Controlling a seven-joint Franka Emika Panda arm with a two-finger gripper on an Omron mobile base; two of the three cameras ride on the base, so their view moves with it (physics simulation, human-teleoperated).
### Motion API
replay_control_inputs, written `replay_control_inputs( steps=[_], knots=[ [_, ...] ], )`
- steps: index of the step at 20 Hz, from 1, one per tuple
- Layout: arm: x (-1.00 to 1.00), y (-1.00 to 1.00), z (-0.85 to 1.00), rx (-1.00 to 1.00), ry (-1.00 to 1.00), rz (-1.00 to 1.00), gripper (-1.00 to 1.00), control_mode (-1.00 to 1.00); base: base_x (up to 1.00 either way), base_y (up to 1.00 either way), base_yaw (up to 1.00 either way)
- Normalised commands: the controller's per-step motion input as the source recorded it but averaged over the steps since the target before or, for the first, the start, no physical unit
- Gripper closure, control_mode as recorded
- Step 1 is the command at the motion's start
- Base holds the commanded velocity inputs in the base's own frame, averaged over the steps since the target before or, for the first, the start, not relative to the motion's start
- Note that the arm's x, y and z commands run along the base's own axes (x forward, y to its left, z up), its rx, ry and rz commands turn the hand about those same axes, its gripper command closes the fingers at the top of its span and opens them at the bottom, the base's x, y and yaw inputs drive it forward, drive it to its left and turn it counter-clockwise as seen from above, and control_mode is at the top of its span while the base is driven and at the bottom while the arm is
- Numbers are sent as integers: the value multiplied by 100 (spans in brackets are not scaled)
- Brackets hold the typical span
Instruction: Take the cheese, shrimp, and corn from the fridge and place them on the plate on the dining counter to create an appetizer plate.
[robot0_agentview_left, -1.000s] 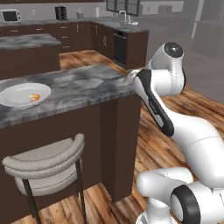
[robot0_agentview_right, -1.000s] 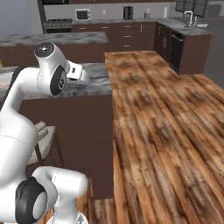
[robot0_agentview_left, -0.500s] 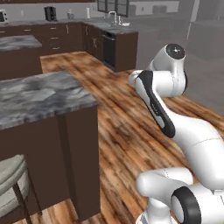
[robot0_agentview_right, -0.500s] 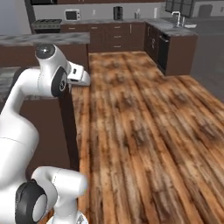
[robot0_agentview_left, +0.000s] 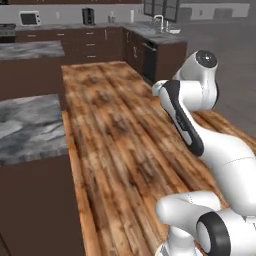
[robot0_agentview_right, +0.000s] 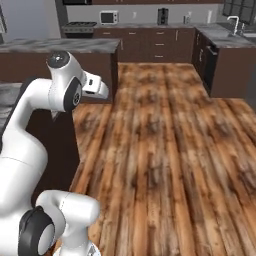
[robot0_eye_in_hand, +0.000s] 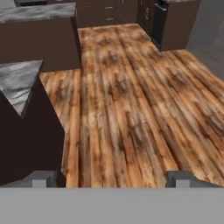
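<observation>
Base has swung past dining counter (robot0_agentview_left: 30, 127), arm folded upright, gripper (robot0_eye_in_hand: 111, 179) spread, empty

floor: wood planks (robot0_agentview_left: 125, 150) | cabinets: dark brown (robot0_agentview_right: 160, 42) | microwave (robot0_agentview_right: 108, 18)

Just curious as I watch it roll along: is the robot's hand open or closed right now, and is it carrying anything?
Open and empty: in the hand view the hand shows its two fingertips far apart, with bare wooden floor between them.
</observation>
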Motion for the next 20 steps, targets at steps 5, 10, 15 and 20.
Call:
replay_control_inputs(
  steps=[5,10,15,20],
  knots=[
    [0,0,0,0,0,0,-100,100,96,-85,41],
    [0,0,0,0,0,0,-100,100,99,-90,34],
    [0,0,0,0,0,0,-100,100,100,-89,25],
    [0,0,0,0,0,0,-100,100,100,-81,20]
  ],
)
